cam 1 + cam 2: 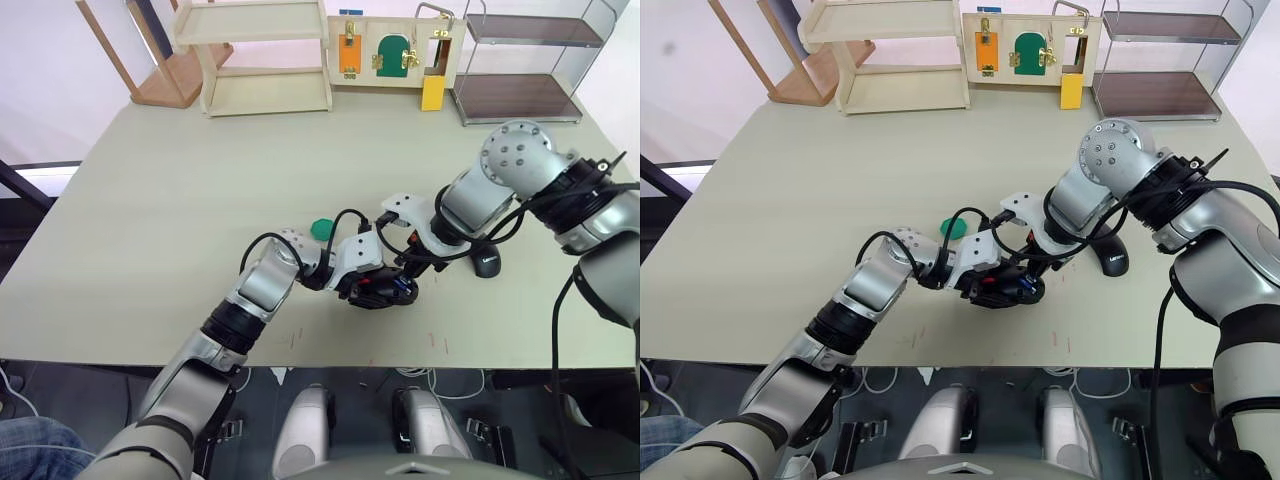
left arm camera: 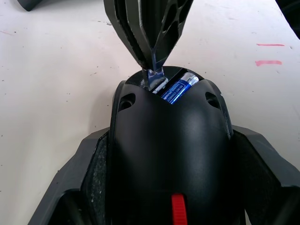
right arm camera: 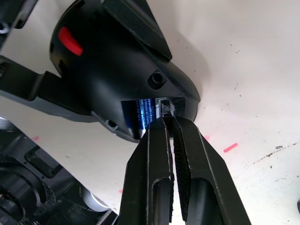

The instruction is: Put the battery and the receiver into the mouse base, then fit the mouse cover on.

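A pale greenish counter (image 1: 180,220) is filling the scene under even light. Along its far edge are standing a wooden shelf unit (image 1: 262,55), a latch board (image 1: 385,50) and a metal-framed rack (image 1: 525,60), with a white wall (image 1: 50,60) showing behind.

A pale counter (image 1: 150,230) carries a small round green disc (image 1: 321,228) near its middle. Along the far edge stand a light wooden shelf unit (image 1: 262,55), a wooden board (image 1: 390,50) with orange and green panels and latches, a yellow block (image 1: 432,93) leaning at its foot, and a metal-framed rack (image 1: 525,60) with dark shelves. Short red marks (image 1: 438,343) dot the near edge.
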Controlling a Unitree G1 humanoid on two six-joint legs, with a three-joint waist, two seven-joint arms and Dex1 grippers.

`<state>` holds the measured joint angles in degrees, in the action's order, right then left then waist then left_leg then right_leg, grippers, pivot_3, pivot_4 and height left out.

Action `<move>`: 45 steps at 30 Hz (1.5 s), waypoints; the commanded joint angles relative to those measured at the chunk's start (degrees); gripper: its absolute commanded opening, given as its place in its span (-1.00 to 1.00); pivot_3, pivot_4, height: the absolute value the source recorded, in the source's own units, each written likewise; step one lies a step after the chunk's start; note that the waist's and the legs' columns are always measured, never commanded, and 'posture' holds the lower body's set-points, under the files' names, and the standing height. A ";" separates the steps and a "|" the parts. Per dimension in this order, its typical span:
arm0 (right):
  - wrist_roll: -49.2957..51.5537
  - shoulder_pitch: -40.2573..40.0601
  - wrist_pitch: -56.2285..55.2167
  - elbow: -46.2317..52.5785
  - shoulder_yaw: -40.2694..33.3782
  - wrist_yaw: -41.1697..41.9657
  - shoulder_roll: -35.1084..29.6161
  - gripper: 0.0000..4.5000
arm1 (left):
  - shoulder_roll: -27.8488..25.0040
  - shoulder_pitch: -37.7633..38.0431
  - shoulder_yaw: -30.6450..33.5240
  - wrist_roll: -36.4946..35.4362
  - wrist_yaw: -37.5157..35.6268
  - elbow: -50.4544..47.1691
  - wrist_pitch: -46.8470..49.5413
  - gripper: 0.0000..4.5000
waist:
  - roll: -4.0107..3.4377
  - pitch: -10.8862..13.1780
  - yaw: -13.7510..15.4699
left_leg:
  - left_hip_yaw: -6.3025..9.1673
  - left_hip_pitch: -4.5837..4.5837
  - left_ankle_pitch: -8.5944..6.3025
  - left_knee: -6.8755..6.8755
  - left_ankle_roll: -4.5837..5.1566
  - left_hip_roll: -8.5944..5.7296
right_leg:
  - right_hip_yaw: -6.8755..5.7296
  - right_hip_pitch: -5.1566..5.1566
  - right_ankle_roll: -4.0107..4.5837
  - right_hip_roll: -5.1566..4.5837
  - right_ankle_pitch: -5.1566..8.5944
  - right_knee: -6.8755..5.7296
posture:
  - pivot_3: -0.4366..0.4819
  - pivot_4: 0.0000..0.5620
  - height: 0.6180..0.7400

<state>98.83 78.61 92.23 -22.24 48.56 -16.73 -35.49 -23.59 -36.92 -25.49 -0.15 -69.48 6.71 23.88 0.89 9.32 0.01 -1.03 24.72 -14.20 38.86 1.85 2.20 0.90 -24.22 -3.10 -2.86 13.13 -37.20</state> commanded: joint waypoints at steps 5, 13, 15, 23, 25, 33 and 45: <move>-2.11 -0.16 0.27 1.69 -1.71 0.86 -0.15 -1.00 | 0.39 0.98 -2.15 0.97 0.83 0.94 1.04 0.32 | 0.00 0.00 0.00 | 0.00 0.00 0.00 0.00 0.00 0.00 | 0.00 0.00 0.00 0.00 0.00 0.00 | -0.05 -0.47 1.00; -1.68 -0.96 0.27 3.36 -1.37 0.97 -0.04 -1.00 | 0.13 1.21 -2.15 0.96 0.74 0.67 1.14 0.32 | 0.00 0.00 0.00 | 0.01 0.00 0.00 0.00 0.00 0.00 | 0.00 0.00 -0.01 0.00 0.00 0.00 | -0.05 -0.47 1.00; -1.42 -1.43 0.27 4.06 -1.09 0.77 0.01 -1.00 | 0.14 1.30 -2.16 0.97 0.80 0.65 1.19 0.32 | 0.00 0.00 -0.01 | 0.01 0.00 0.00 0.00 0.00 0.00 | 0.00 0.00 0.00 0.00 0.00 0.00 | -0.05 -0.47 1.00; -1.85 -1.99 0.27 3.93 -2.69 -0.27 1.40 -1.00 | 0.27 1.46 -2.28 0.90 0.97 0.45 1.40 0.32 | 0.00 -0.01 -0.10 | 0.01 -0.01 0.00 0.00 0.00 0.00 | -0.01 0.01 -0.01 0.00 0.00 0.00 | -0.05 -0.47 1.00; -2.11 -2.04 0.27 3.96 -3.09 -0.31 1.58 -1.00 | 0.23 1.48 -2.30 0.90 0.98 0.41 1.43 0.32 | 0.00 -0.01 -0.09 | 0.01 -0.01 0.00 0.00 0.00 0.00 | -0.01 0.01 -0.01 0.00 0.00 0.00 | -0.05 -0.47 1.00; -3.37 -2.20 0.27 4.94 -4.13 -0.10 1.68 -1.00 | 0.13 1.45 -2.50 0.88 0.81 0.44 1.52 0.32 | 0.00 -0.01 -0.18 | 0.01 -0.01 0.00 0.00 0.00 0.00 | -0.01 0.01 -0.01 0.00 -0.01 0.00 | -0.05 -0.47 1.00; -1.53 -3.56 0.27 6.63 -2.81 -0.09 0.33 -1.00 | -0.07 1.61 -2.62 0.83 0.60 0.30 1.51 0.32 | 0.00 -0.01 -0.22 | 0.01 -0.01 0.00 0.00 0.00 0.00 | -0.01 0.02 -0.01 0.00 -0.01 0.02 | -0.05 -0.47 1.00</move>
<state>95.19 75.55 92.03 -16.88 46.19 -17.33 -34.84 -23.69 -36.57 -25.84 -0.15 -69.13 6.16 24.36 0.89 9.31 -0.22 -1.02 24.71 -14.20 38.86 1.85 2.20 0.88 -24.20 -3.11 -2.86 13.12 -37.18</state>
